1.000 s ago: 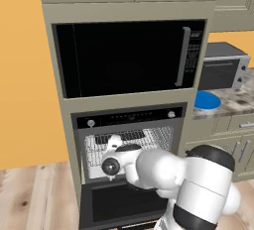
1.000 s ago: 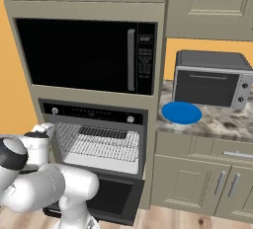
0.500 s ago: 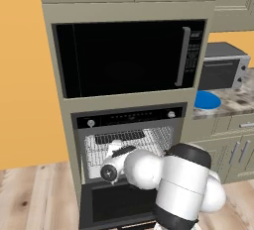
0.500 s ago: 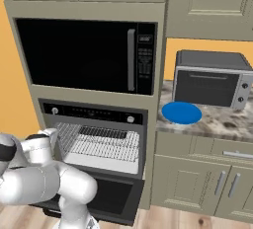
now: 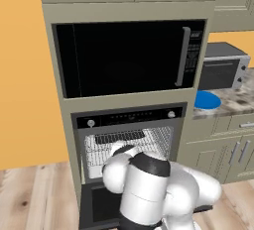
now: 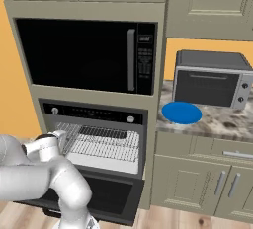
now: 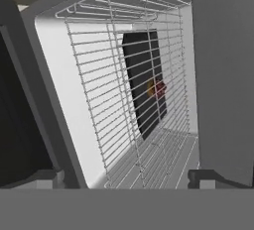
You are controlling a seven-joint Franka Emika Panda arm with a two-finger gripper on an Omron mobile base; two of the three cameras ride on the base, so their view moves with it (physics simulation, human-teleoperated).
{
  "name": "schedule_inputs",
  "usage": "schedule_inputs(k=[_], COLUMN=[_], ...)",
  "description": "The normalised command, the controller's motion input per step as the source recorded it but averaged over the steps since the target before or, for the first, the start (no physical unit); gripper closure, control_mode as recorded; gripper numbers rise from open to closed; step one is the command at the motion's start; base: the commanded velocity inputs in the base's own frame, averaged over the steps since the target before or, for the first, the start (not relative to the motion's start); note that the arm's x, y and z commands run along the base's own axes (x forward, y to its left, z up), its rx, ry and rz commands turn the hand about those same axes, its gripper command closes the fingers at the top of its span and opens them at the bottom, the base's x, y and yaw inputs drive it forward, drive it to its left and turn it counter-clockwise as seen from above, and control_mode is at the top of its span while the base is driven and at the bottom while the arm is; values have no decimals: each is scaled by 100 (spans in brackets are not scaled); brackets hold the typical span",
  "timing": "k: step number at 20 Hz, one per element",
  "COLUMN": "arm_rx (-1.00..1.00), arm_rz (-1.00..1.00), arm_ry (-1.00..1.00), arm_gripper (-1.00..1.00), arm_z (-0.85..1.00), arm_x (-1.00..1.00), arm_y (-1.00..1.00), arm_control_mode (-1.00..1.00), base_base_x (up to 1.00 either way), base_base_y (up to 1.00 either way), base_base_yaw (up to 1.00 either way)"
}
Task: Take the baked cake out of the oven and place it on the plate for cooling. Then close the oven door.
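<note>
End effector (image 7: 127,177) spread wide and empty, rolled sideways, facing oven (image 5: 130,147) racks; oven door (image 6: 106,197) down

Oven (image 6: 94,139) sits below the microwave (image 6: 86,55), its door (image 6: 106,198) dropped open in front. Wire racks (image 6: 101,144) lie inside. Plate (image 6: 181,112) rests on the counter (image 6: 222,122) to the right, before the toaster oven (image 6: 212,79).
</note>
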Motion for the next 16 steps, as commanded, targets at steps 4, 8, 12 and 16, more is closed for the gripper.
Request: schedule_inputs(k=[4, 8, 12, 16], arm_rx=[0, 0, 0, 0], arm_rz=[0, 0, 0, 0], arm_ry=[0, 0, 0, 0], arm_gripper=[-100, -100, -100, -100], arm_z=[-29, -29, -34, -29], arm_x=[51, 61, 51, 12], arm_y=[-43, -35, -18, -3], arm_control_mode=[-100, -100, -100, -100], base_base_x=[0, 0, 0, 0], base_base_y=[0, 0, 0, 0], base_base_yaw=[0, 0, 0, 0])
